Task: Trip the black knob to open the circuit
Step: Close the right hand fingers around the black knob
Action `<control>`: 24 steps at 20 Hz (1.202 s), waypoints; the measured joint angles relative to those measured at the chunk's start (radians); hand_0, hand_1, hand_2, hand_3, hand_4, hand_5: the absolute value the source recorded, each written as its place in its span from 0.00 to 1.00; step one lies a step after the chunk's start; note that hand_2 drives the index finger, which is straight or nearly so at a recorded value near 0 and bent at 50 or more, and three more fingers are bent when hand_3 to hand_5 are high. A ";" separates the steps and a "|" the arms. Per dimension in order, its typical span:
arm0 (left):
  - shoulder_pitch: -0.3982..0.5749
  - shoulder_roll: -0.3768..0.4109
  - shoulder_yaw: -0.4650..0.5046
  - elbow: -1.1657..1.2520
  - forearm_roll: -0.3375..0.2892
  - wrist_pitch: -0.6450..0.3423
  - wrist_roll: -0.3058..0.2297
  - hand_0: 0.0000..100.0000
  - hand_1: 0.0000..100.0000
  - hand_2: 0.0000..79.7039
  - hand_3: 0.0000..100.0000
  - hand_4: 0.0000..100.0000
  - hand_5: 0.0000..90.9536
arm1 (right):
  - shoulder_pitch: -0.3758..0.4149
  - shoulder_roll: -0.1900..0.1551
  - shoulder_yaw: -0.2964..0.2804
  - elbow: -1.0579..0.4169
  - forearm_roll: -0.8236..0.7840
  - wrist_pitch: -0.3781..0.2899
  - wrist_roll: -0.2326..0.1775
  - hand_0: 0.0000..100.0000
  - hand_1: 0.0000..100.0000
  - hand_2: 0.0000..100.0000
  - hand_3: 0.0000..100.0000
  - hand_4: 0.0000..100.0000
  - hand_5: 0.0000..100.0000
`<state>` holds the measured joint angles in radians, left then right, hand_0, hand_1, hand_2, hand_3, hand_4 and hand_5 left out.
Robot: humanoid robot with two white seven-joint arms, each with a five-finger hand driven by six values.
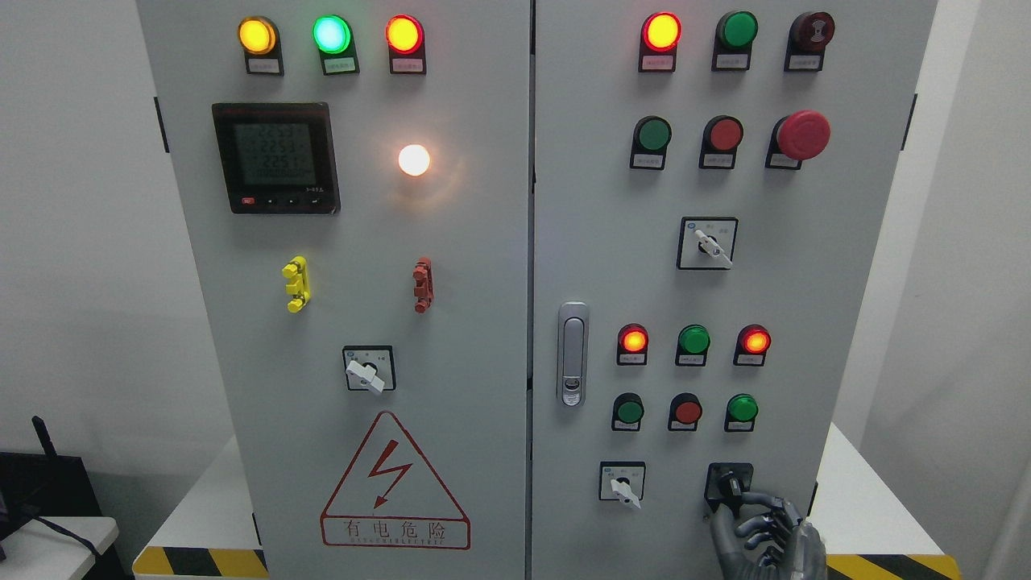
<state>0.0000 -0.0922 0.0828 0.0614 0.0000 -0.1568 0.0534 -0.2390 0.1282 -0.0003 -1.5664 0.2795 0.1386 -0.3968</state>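
A grey control cabinet (pixel 483 266) fills the view, and everything here is placed against it. To its left is a plain white wall (pixel 80 201); low beside the cabinet's left foot, a dark box with a short antenna (pixel 44 451) sits by a white tabletop (pixel 56 536) with a black cable across it. The cabinet stands on a white platform (pixel 205 499) edged in yellow-and-black hazard stripes (pixel 201 561).

On the cabinet's left door, three lamps run along the top: yellow (pixel 257 35), green (pixel 332 34) and red (pixel 404 35), all lit. Below them is a black digital meter (pixel 275 157), with a glowing white lamp (pixel 414 159) to its right. Further down sit a yellow clip (pixel 296 283) and a red clip (pixel 422 283), then a white-handled selector switch (pixel 369 369), then a red triangular lightning warning sign (pixel 395 483) at the bottom.

Right of the cabinet's centre seam is a silver door latch (pixel 572 354). The right door carries rows of red and green lamps and buttons, a large red mushroom stop button (pixel 802 134) near the top, and two more white-handled selectors.

The black knob (pixel 730 485) is at the lower right of the right door, in a black square mount. The right hand (pixel 769 536) rises from the bottom edge just below it, fingers (pixel 757 524) curled, the uppermost reaching to the knob's right side; a firm grasp cannot be confirmed. More white wall lies to the cabinet's right.
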 measured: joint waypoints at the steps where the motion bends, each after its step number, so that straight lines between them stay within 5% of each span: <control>1: 0.000 0.000 0.000 0.000 0.000 0.000 0.000 0.12 0.39 0.00 0.00 0.00 0.00 | 0.000 0.000 0.000 0.000 0.001 0.002 0.000 0.43 0.83 0.46 0.80 0.85 0.95; 24: 0.000 0.000 0.000 0.000 0.000 0.000 0.000 0.12 0.39 0.00 0.00 0.00 0.00 | -0.003 0.001 0.000 0.002 0.005 0.005 -0.002 0.53 0.80 0.48 0.82 0.86 0.95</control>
<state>0.0000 -0.0922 0.0828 0.0613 0.0000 -0.1568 0.0534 -0.2417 0.1288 0.0001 -1.5647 0.2843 0.1439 -0.3992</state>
